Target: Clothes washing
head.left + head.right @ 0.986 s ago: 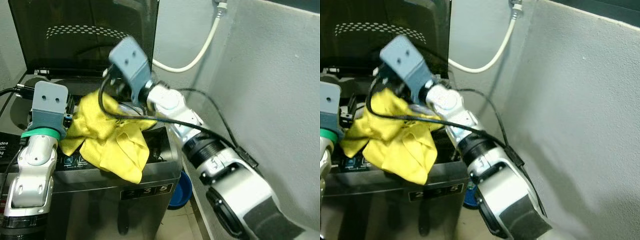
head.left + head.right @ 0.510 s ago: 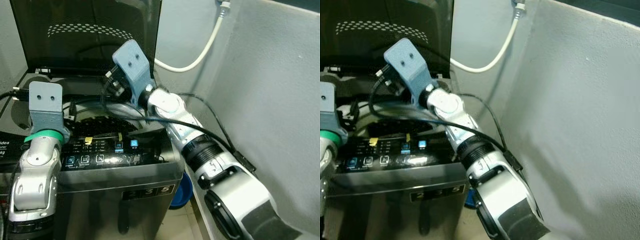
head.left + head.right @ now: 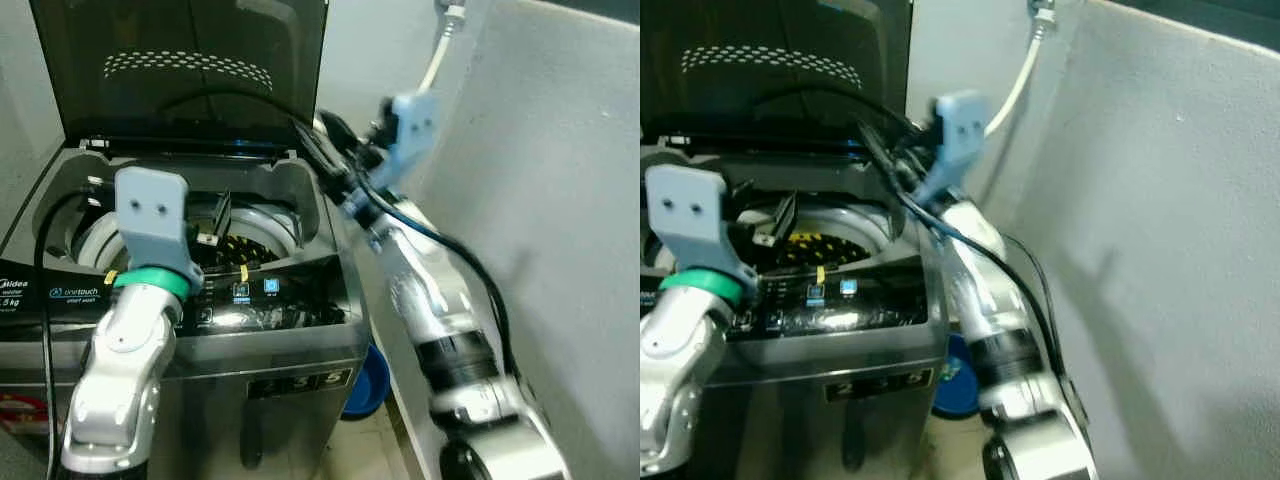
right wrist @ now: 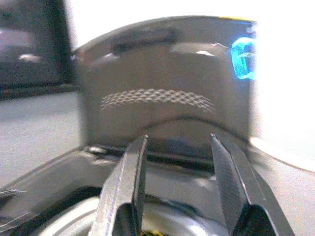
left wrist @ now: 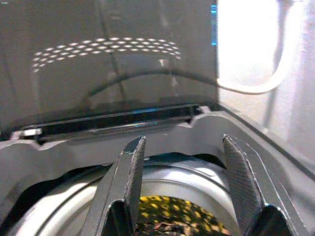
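We are holding our left claw [image 5: 182, 184] released over the washing machine [image 3: 250, 345] drum; our right claw [image 4: 177, 182], also released, is hovering at three o'clock; yellow cloth [image 5: 177, 216] is lying inside.

The yellow cloth [image 3: 232, 247], draped a second ago over the near rim and control panel [image 3: 240, 300] of the washing machine [image 3: 250, 345], is now seen down inside the drum [image 3: 262, 222]; the panel was already uncovered half a second ago. The right gripper [image 4: 177, 179], earlier held over the drum opening, has been raised and drawn back to the right, beside the machine's far right corner near the hose [image 3: 436, 62]; its arm is blurred. Its fingers are seen spread apart with nothing between them. The left gripper [image 5: 183, 169] has been moved to the right over the opening, fingers apart and empty. The camera has shifted slightly.
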Robot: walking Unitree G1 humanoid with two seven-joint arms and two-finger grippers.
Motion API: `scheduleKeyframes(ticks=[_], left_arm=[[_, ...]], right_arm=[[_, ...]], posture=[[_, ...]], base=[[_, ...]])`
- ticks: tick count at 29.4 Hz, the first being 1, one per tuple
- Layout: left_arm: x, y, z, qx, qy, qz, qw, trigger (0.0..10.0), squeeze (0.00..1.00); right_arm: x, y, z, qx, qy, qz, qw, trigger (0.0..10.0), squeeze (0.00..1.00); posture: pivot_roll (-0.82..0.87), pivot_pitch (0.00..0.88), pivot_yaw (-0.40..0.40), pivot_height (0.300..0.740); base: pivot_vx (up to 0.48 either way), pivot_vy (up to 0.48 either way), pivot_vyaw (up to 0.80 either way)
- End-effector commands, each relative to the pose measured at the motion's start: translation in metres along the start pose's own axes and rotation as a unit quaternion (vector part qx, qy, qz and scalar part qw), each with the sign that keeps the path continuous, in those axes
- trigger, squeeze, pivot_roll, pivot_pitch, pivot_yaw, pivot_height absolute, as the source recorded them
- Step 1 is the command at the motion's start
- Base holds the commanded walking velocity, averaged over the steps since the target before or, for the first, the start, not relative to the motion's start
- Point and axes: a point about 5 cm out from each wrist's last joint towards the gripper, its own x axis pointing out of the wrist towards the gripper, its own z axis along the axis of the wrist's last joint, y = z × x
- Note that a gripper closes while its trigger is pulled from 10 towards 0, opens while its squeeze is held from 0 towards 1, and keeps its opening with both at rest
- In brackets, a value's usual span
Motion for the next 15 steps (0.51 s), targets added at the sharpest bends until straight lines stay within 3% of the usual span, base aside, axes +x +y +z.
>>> scheduleKeyframes(ticks=[1, 3, 6, 9, 15], left_arm=[[-0.006, -0.004, -0.01, 0.02, 0.019, 0.008, 1.0, 10.0, 0.0], [-0.006, -0.004, -0.01, 0.02, 0.019, 0.008, 1.0, 10.0, 0.0], [-0.007, 0.008, -0.027, 0.017, 0.059, 0.058, 0.996, 10.0, 0.0], [-0.004, 0.023, -0.038, 0.018, 0.084, 0.087, 0.993, 10.0, 0.0], [0.0, 0.021, -0.039, 0.025, 0.082, 0.079, 0.993, 10.0, 0.0]], right_arm=[[-0.027, -0.019, -0.009, -0.058, 0.033, -0.056, 0.996, 10.0, 0.0], [-0.027, -0.019, -0.009, -0.058, 0.033, -0.056, 0.996, 10.0, 0.0], [-0.042, -0.02, -0.02, -0.108, 0.07, -0.065, 0.99, 10.0, 0.0], [-0.05, -0.008, -0.032, -0.088, 0.096, -0.061, 0.99, 10.0, 0.0], [-0.049, -0.001, -0.039, -0.064, 0.118, -0.056, 0.989, 10.0, 0.0]], posture=[[0.02, 0.037, -0.018, 0.74], [0.02, 0.037, -0.018, 0.74], [0.0, 0.037, -0.004, 0.74], [-0.02, 0.036, -0.017, 0.74], [-0.03, 0.039, -0.045, 0.74]], base=[[0.0, 0.0, 0.0], [0.0, 0.0, 0.0], [0.0, 0.0, 0.0], [0.0, 0.0, 0.0], [0.0, 0.0, 0.0]])
